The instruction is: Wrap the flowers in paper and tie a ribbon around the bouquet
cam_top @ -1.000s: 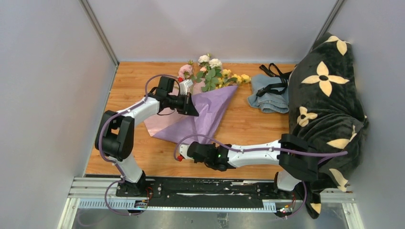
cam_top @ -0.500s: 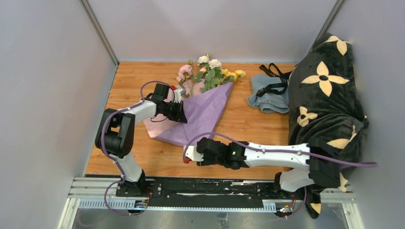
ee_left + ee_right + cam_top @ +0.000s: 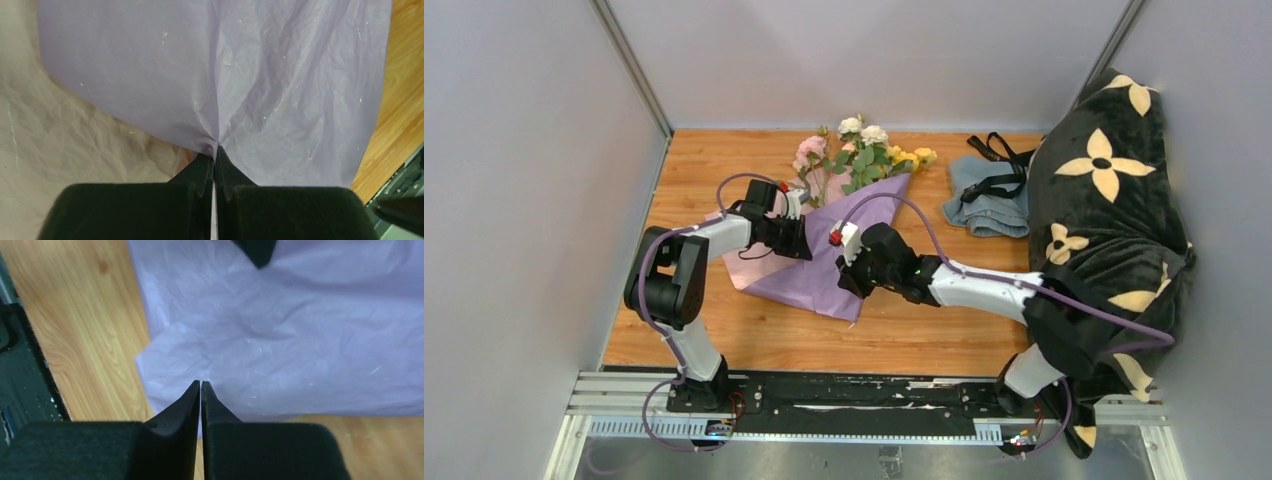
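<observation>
Cloth [image 3: 984, 208] beside flowers [image 3: 864, 152]; patterned blanket [image 3: 1109, 200] heaped at right.

We see a wooden table [image 3: 924, 335] carrying the paper [image 3: 819, 272] under the flowers [image 3: 864, 155], 1 grey-blue cloth [image 3: 986, 208] and 1 dark flower-patterned blanket [image 3: 1109, 225].

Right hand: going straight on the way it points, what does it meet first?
The paper: the right hand has its tips at the near edge, apparently pinching it. Beyond lies more paper, then probably the left hand.
</observation>
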